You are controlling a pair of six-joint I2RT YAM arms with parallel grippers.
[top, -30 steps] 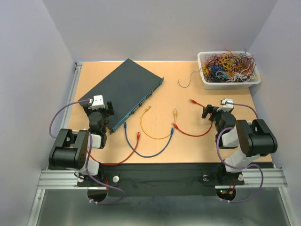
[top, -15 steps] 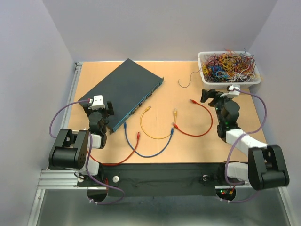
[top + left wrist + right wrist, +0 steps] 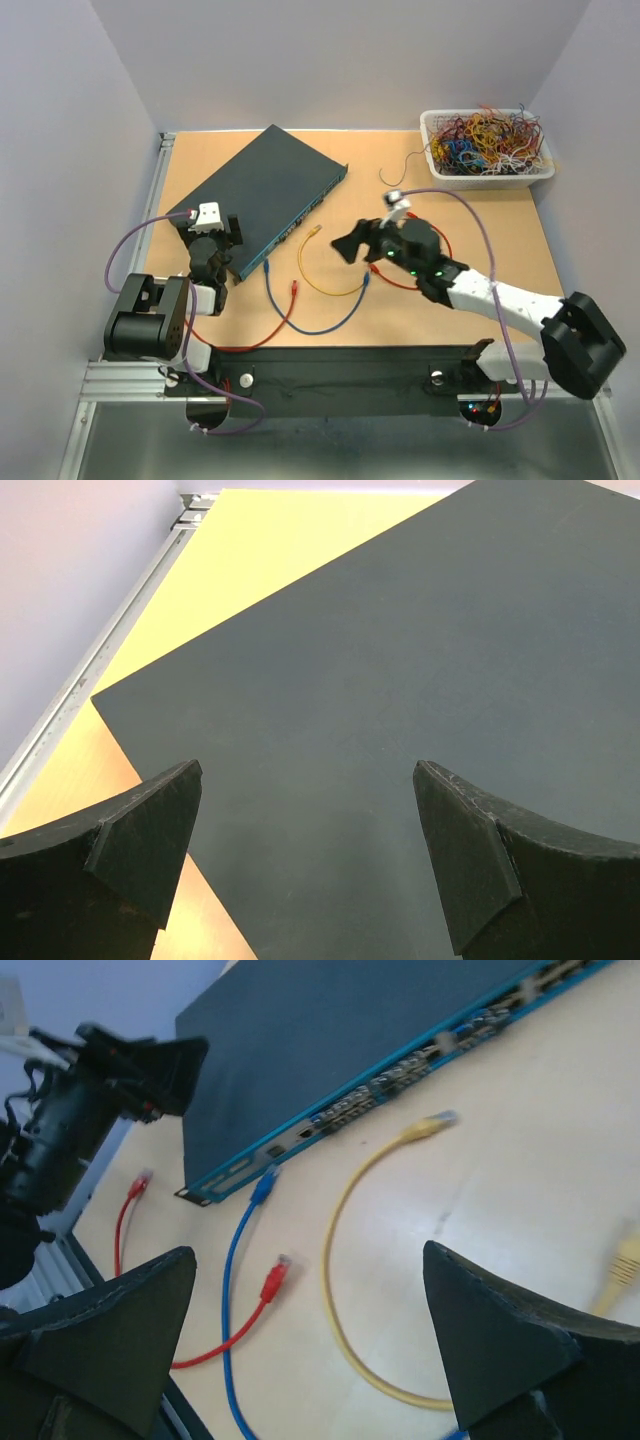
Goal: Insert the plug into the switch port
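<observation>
The dark teal switch [image 3: 265, 190] lies slantwise at the back left, its row of ports [image 3: 300, 216] facing the table's middle; the same ports [image 3: 400, 1072] show in the right wrist view. Loose cables lie in front of it. A blue plug [image 3: 263, 1184] rests just short of the port face. A red plug [image 3: 275, 1280] and a yellow plug [image 3: 435, 1122] lie nearby. My right gripper [image 3: 350, 245] hangs open over these cables [image 3: 308, 1255], holding nothing. My left gripper [image 3: 308, 770] is open above the switch's near corner [image 3: 212, 235].
A white mesh basket [image 3: 436, 172] of coloured wires stands at the back right, with a thin dark wire [image 3: 392, 178] beside it. A second yellow plug [image 3: 372, 238] and a red cable [image 3: 400, 283] lie partly under the right arm. The left arm [image 3: 80, 1110] stands beside the switch.
My right arm has swung from the table's right side to the middle, stretching out over the loose cables, its gripper staying open. The left arm and the cables have not moved.
</observation>
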